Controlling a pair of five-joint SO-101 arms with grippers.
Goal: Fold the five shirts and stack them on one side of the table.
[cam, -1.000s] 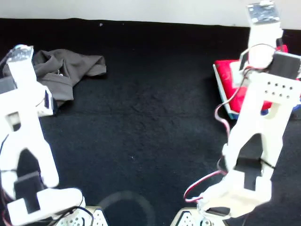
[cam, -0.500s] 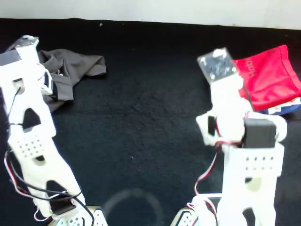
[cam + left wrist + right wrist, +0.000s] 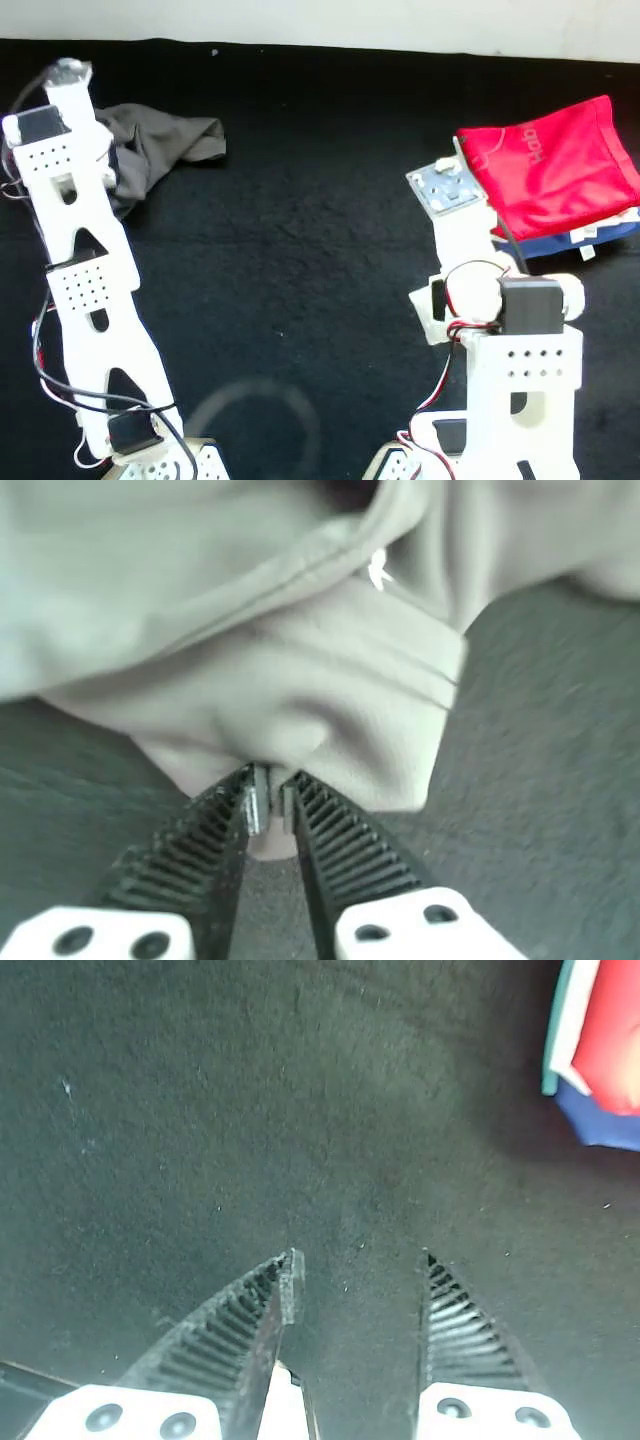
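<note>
while the left claw point(image 3: 270, 798) pinches grey cloth, the right claw point(image 3: 360, 1270) hangs open

where the table's far left corner lies, a grey shirt point(image 3: 165, 145) sits crumpled in a loose heap, unfolded, with soft ridges and a stitched hem showing in the left wrist view point(image 3: 330, 690). the left arm point(image 3: 85, 280) stretches from the front edge up to that heap, and its claw has its two ribbed fingers point(image 3: 215, 830) drawn almost together on a fold at the shirt's edge, a sliver of pale fabric caught between them. going right, the middle of the table is bare black cloth point(image 3: 320, 220), slightly fuzzy, flecked with lint, and marked near the front by a faint pale ring point(image 3: 255, 425). further right stands the right arm point(image 3: 500, 330), upright, its wrist board leaning away and to the left, toward the middle of the table. its claw holds nothing: the fingers point(image 3: 260, 1310) are spread apart above the dark cloth. at the far right a red shirt point(image 3: 555, 170) lies folded into a neat slab, tilted a little, on top of a blue shirt point(image 3: 560, 245) whose edge peeks out below it; both are well apart from the grey one. the right wrist view catches a corner of this stack, red point(image 3: 620, 1030) over blue point(image 3: 600, 1125), with a thin teal edge point(image 3: 558, 1030) beside the red. behind the table runs a plain white wall point(image 3: 320, 20).
</note>
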